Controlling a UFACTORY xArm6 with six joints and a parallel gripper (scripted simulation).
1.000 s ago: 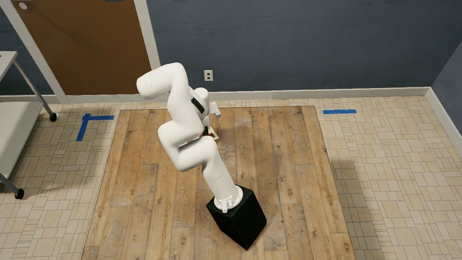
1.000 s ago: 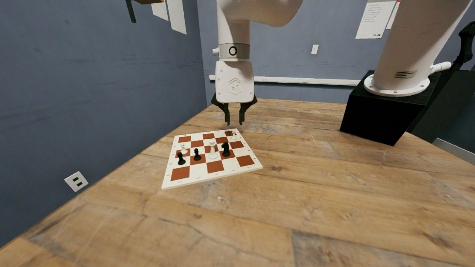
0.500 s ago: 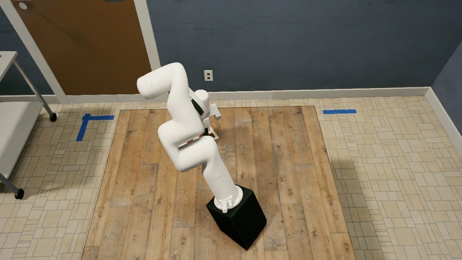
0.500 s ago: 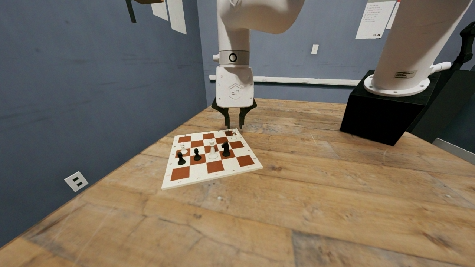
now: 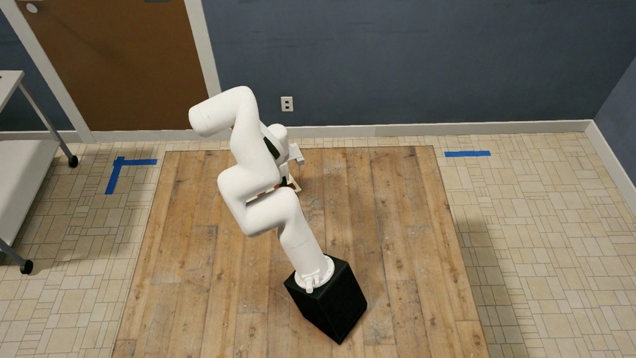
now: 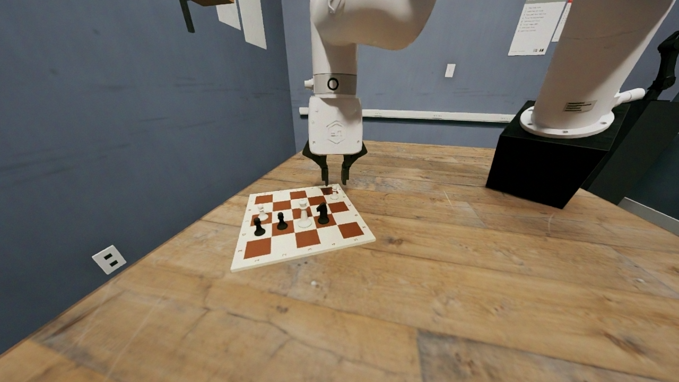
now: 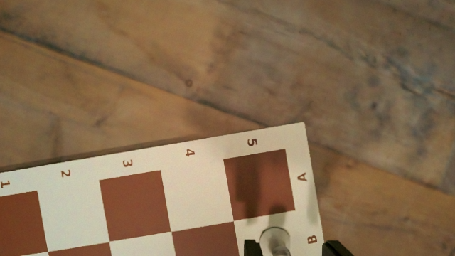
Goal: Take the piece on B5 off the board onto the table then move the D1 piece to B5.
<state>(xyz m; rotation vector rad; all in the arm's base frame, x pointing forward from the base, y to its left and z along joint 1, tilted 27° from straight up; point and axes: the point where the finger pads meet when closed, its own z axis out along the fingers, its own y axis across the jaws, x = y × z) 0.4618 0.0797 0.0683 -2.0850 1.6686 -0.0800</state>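
Wrist view: my gripper (image 7: 289,247) hangs half open and empty, jaws straddling the white pawn (image 7: 275,241) on B5 at the board's (image 7: 199,156) corner, lined up to pinch it.

Table (image 6: 475,285) is rough, worn wood planks. Board (image 6: 285,246) looks matt; arm (image 6: 360,18) is smooth white plastic.

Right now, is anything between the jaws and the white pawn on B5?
No. In the exterior view the open gripper hangs just above the white pawn, with only air between. The wrist view shows the pawn alone on its square.
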